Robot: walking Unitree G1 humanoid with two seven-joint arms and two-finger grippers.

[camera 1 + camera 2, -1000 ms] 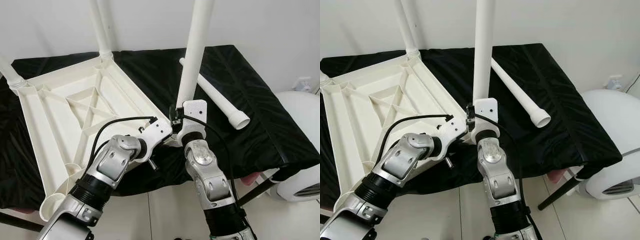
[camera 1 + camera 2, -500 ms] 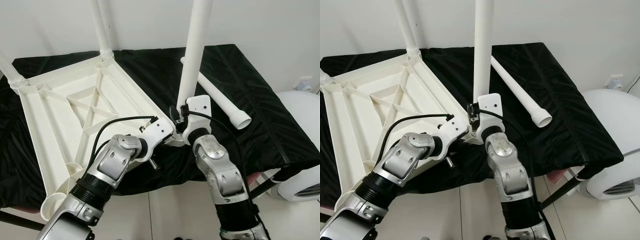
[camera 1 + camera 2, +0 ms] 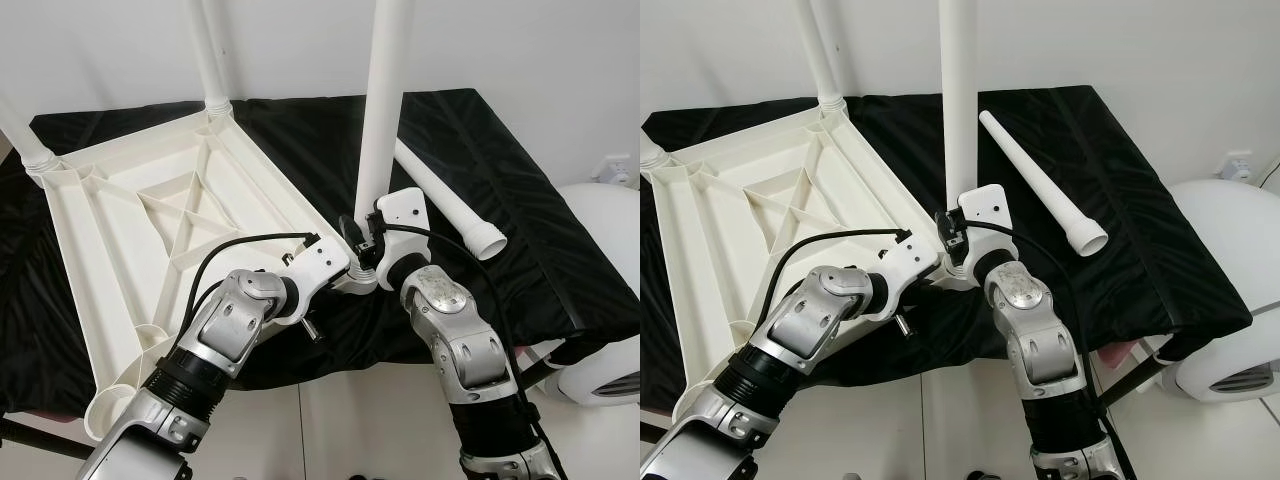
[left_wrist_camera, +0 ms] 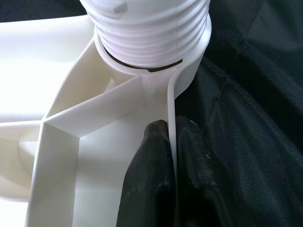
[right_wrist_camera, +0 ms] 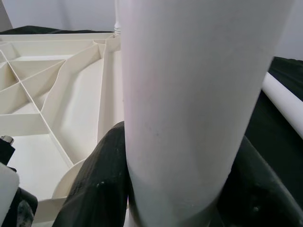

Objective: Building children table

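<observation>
1. Left gripper [image 4: 171,142]: the two black fingers [image 4: 151,165] are pinched shut on the thin side wall of the tabletop [image 3: 150,230], just below its near right corner socket (the left wrist view gives this contact; in the eye views the wrist housing hides it).
2. Right gripper [image 5: 175,189]: one finger [image 5: 102,182] lies on each side of the upright leg [image 3: 383,100], clamped around its lower end. The right wrist view shows the wrap; the head views show the leg standing nearly vertical.
3. Upright leg, threaded end: the left wrist view shows its ribbed threads seated in the corner socket [image 4: 189,71], with a dark gap at the socket's rim.
4. Tabletop: one, white, lying underside up with its ribs exposed, on the left half of the black cloth [image 3: 500,200].
5. Legs, counted: four. Two fitted legs [image 3: 208,50] rise from the far corners (the far left one [image 3: 18,130] sits at the picture's edge), one is held upright at the near right corner, and one loose leg [image 3: 1040,185] lies flat on the cloth to the right, wide end nearer.
6. A white rounded appliance [image 3: 610,240] stands at the right, beside the clothed surface.
</observation>
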